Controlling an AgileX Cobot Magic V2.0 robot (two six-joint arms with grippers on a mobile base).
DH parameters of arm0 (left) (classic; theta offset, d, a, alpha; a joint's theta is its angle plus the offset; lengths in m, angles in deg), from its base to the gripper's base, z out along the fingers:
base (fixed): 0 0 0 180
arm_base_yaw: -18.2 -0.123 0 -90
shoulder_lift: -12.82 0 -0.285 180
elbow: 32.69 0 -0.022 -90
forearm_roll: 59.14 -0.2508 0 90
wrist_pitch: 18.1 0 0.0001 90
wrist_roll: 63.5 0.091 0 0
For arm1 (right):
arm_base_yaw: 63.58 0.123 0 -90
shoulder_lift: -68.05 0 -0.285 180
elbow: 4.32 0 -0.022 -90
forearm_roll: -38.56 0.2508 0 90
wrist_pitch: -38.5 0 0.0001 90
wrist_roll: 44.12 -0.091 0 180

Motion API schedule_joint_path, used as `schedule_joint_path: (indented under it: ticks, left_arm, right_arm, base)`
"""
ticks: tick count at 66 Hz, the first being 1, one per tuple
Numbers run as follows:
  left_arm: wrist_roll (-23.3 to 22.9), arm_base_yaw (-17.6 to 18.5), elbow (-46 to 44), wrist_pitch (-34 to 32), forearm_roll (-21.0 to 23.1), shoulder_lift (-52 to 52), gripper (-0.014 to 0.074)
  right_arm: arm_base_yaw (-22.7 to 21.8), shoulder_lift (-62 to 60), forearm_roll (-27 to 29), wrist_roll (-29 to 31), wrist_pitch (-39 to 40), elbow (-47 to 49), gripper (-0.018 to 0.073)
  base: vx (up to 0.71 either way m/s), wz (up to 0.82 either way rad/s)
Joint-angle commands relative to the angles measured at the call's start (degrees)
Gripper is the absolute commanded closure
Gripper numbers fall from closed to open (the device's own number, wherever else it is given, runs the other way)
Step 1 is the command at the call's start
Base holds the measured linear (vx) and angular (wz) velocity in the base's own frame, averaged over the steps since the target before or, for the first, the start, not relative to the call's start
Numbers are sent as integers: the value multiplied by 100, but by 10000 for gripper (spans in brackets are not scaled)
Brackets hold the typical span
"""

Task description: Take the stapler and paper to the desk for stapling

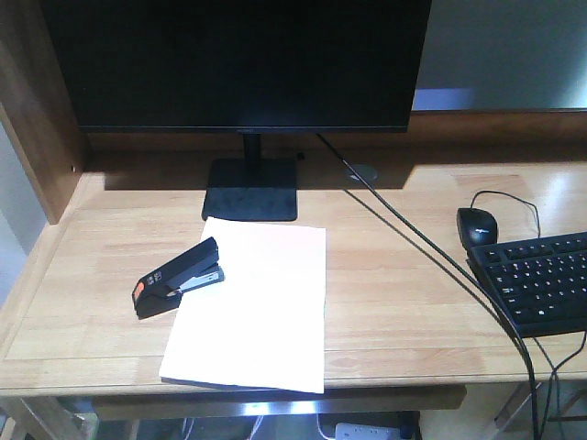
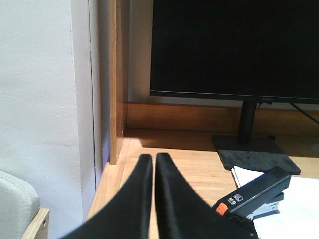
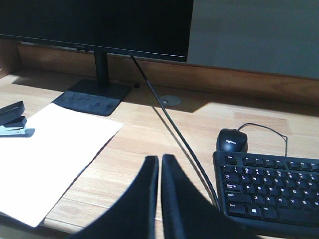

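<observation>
— Lying flat on the desk, the paper sits in front of the monitor stand, its near edge right at the desk's front lip. Where is the stapler?

— The stapler rests on the paper's left edge, nose over the sheet, orange end pointing to the front-left. From the left wrist view it shows low at right, overlapping the paper.

— How much open room is there?

— Bare wood lies left of the stapler up to the raised edge and the wooden side panel. Right of the paper, a wide bare strip runs to a black cable, which crosses the desk diagonally. Beyond it sit the mouse and keyboard, well apart from the paper.

— And the 2 grippers?

— The left gripper has its 2 fingers nearly pressed together, only a thin slit between them, holding nothing, to the left of the stapler and apart from it. The right gripper is likewise closed to a slit and empty, between the paper and the keyboard.
</observation>
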Motion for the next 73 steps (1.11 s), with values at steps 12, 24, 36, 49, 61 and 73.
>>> schedule_joint_path:
  ticks: [12,24,36,49,61,73]
  left_arm:
    - [3,28,161,-367,-11,93,603]
    - [16,28,161,-355,-11,93,603]
    - [16,28,161,-355,-11,93,603]
    - [16,28,156,-355,-11,88,603]
    - [16,28,156,-349,-11,83,603]
    - [16,28,156,-349,-11,83,603]
  right_arm:
    - [-24,51,-107,-17,373,151,568]
    - [-24,51,-107,-17,381,151,568]
    - [-24,51,-107,-17,381,151,568]
    - [-24,51,-107,-17,381,151,568]
    - [-24,51,-107,-17,381,151,568]
    - [-24,51,-107,-17,381,151,568]
  base:
    - [0,0]
    - [0,0]
    - [0,0]
    - [0,0]
    - [0,0]
    - [0,0]
